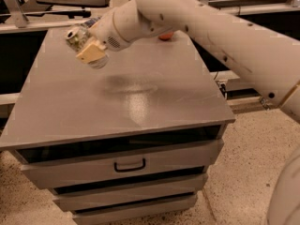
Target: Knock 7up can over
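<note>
While the arm is moving across the cabinet [140, 108] top, we are logging the gripper [91, 54] near the far-left corner, grip not discernible, with the can [75, 34] touching it, seemingly tilted. We are judging the tipping step underway. The next move calls for carrying the can. The left edge is lying close, and room is opening rightward.

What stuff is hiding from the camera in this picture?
1. The 7up can, camera view: the tool at the table's back left covers its lower part, so upright or tipped is unclear.
2. The red round thing, camera view: mostly behind the arm.
3. The table's back edge, camera view: partly blocked by the arm.
</note>
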